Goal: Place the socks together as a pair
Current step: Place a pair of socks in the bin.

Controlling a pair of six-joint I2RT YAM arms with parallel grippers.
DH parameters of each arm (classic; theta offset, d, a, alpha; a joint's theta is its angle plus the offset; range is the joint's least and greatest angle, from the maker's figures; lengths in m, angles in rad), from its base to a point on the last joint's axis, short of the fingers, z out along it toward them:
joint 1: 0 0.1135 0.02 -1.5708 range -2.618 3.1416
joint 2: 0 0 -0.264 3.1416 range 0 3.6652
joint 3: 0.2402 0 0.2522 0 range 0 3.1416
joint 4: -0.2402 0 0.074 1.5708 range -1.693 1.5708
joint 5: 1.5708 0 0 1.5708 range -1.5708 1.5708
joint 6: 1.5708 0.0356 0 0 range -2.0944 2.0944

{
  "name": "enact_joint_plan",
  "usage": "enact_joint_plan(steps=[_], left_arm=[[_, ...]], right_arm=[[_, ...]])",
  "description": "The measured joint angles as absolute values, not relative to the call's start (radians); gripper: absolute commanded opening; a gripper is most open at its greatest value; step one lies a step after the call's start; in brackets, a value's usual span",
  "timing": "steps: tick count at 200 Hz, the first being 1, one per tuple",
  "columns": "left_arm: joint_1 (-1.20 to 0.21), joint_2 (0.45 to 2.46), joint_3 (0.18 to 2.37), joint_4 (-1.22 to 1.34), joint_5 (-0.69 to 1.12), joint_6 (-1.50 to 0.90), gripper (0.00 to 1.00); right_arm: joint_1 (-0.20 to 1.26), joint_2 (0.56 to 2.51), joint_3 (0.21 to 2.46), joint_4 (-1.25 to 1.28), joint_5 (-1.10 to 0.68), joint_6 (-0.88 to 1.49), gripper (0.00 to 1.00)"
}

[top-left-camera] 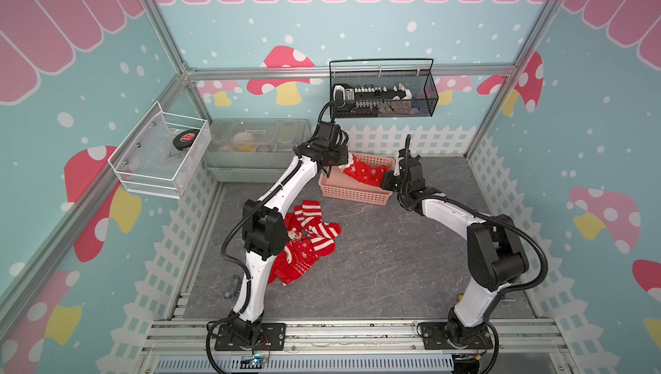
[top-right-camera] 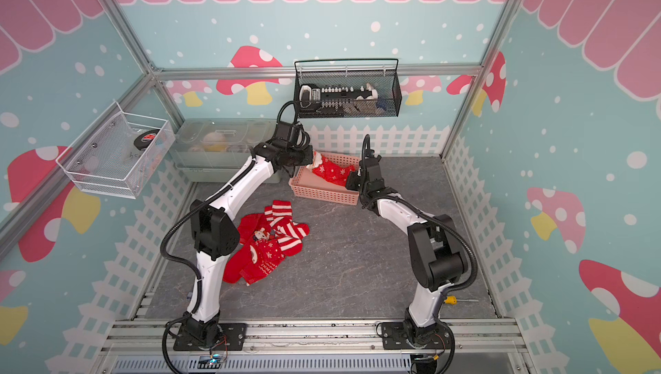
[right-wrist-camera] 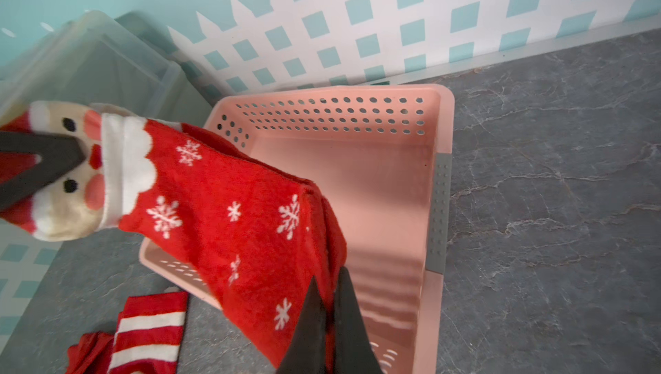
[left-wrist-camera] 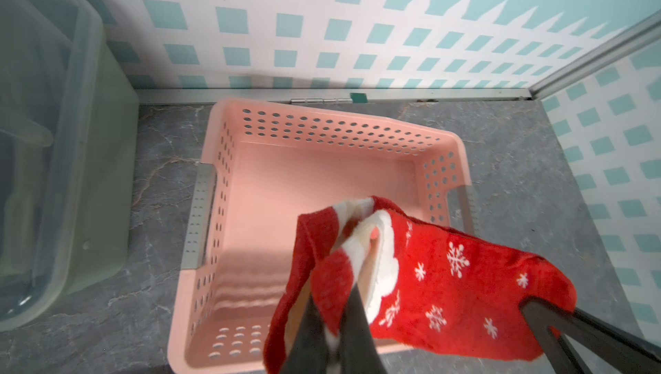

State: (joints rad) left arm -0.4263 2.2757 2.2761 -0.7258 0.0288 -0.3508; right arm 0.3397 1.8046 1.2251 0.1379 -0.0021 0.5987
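Santa snowflake sock (right-wrist-camera: 232, 211) (perhaps two layered) hangs stretched over the pink basket (right-wrist-camera: 339, 111), long axis running gripper to gripper: left gripper (left-wrist-camera: 332, 297) clamped on its face end, right gripper (right-wrist-camera: 329, 283) on the opposite end

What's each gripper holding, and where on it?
Both are shut on the Santa sock over the basket: left gripper at the Santa-face end, right gripper at the opposite red end.

I see fuzzy knit cloth socks (right-wrist-camera: 232, 211), a smooth, slightly glossy plastic basket (left-wrist-camera: 322, 129), and a matt, stone-veined counter (right-wrist-camera: 536, 175).
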Motion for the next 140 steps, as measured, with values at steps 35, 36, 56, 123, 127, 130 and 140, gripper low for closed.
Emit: enact_joint_plan(steps=[35, 36, 56, 123, 127, 130, 140], left_arm=[[-0.426, 2.365, 2.321, -0.730, 0.015, -0.331, 0.00], [-0.426, 2.367, 2.322, -0.731, 0.015, -0.331, 0.00], [-0.429, 2.412, 2.351, -0.741, -0.005, -0.316, 0.00], [-0.428, 2.487, 2.442, -0.780, -0.047, -0.272, 0.56], [-0.428, 2.489, 2.448, -0.781, -0.045, -0.268, 0.61], [-0.428, 2.490, 2.453, -0.783, -0.041, -0.269, 0.65], [-0.428, 2.490, 2.467, -0.789, -0.031, -0.268, 0.74]], right_arm=[[0.339, 1.922, 1.319, 0.135, -0.001, 0.587, 0.00], [0.339, 1.924, 1.320, 0.135, 0.000, 0.587, 0.00], [0.339, 1.963, 1.350, 0.133, 0.010, 0.574, 0.00], [0.339, 2.030, 1.409, 0.099, 0.043, 0.536, 0.36], [0.339, 2.032, 1.410, 0.095, 0.043, 0.547, 0.41], [0.339, 2.031, 1.411, 0.091, 0.038, 0.534, 0.45], [0.339, 2.032, 1.419, 0.080, 0.035, 0.546, 0.54]])
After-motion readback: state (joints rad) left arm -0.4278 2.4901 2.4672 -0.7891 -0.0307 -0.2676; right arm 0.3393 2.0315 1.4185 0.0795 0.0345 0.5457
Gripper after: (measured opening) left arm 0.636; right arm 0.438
